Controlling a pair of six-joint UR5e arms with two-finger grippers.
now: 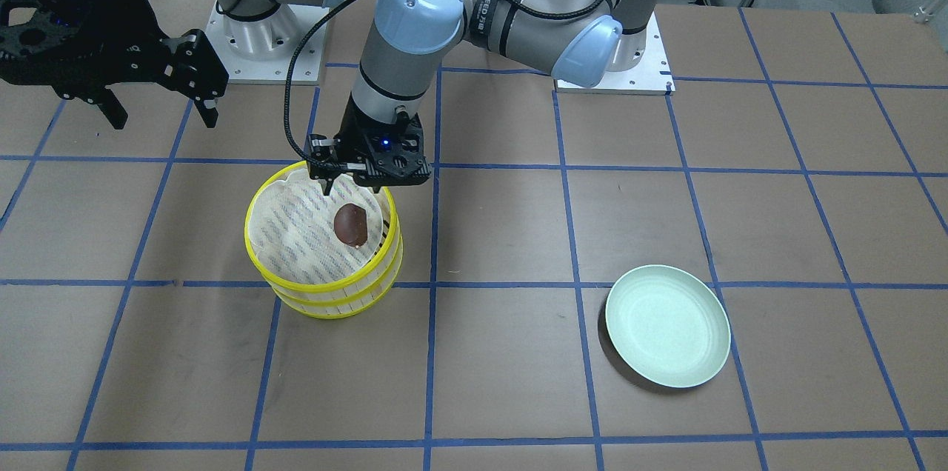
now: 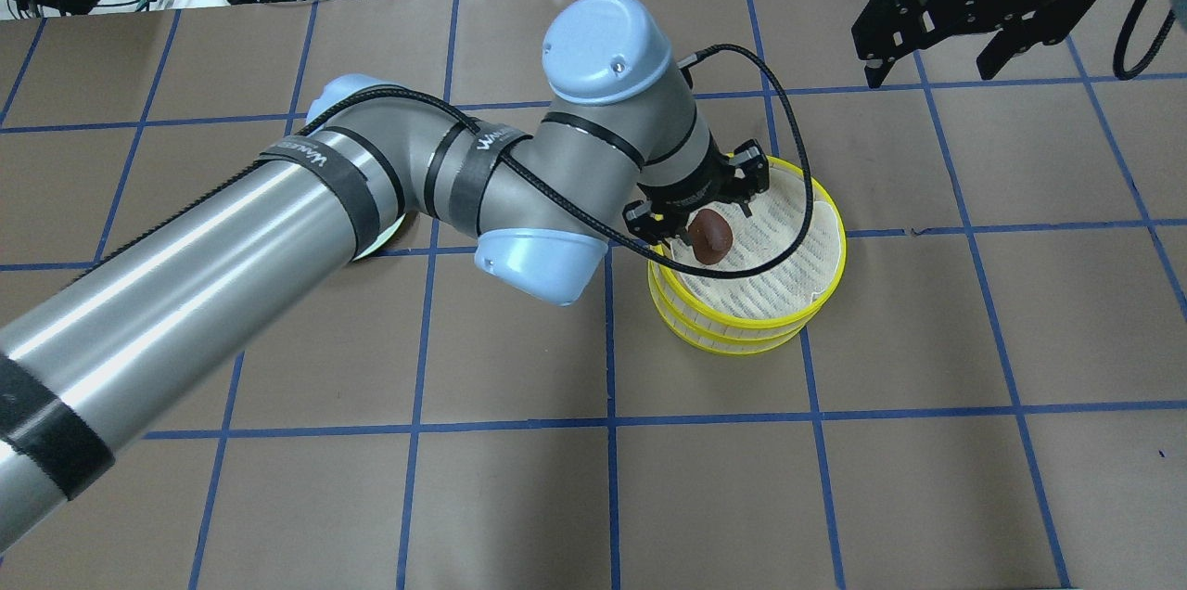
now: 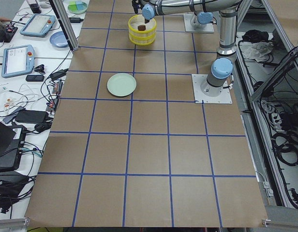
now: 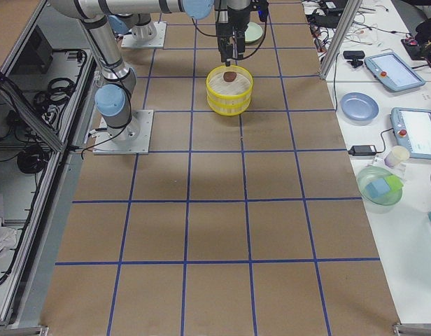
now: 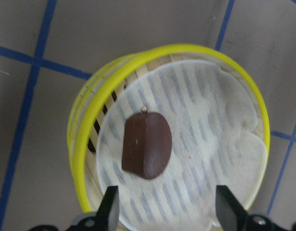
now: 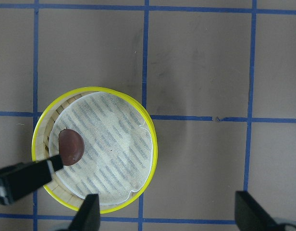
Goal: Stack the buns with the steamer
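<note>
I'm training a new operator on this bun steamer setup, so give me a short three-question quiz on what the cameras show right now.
1. True or false: the two steamer trays are stacked one on the other.
2. The brown bun lies: A on the green plate, B on the top tray's cloth liner, C on the table.
3. Fill in: the left gripper above the bun is ___.
Key: 1 true; 2 B; 3 open.

Front and overhead cams face each other across the table [image 1: 503,352]. Both wrist cams look down, sharing the steamer [image 5: 205,134].
</note>
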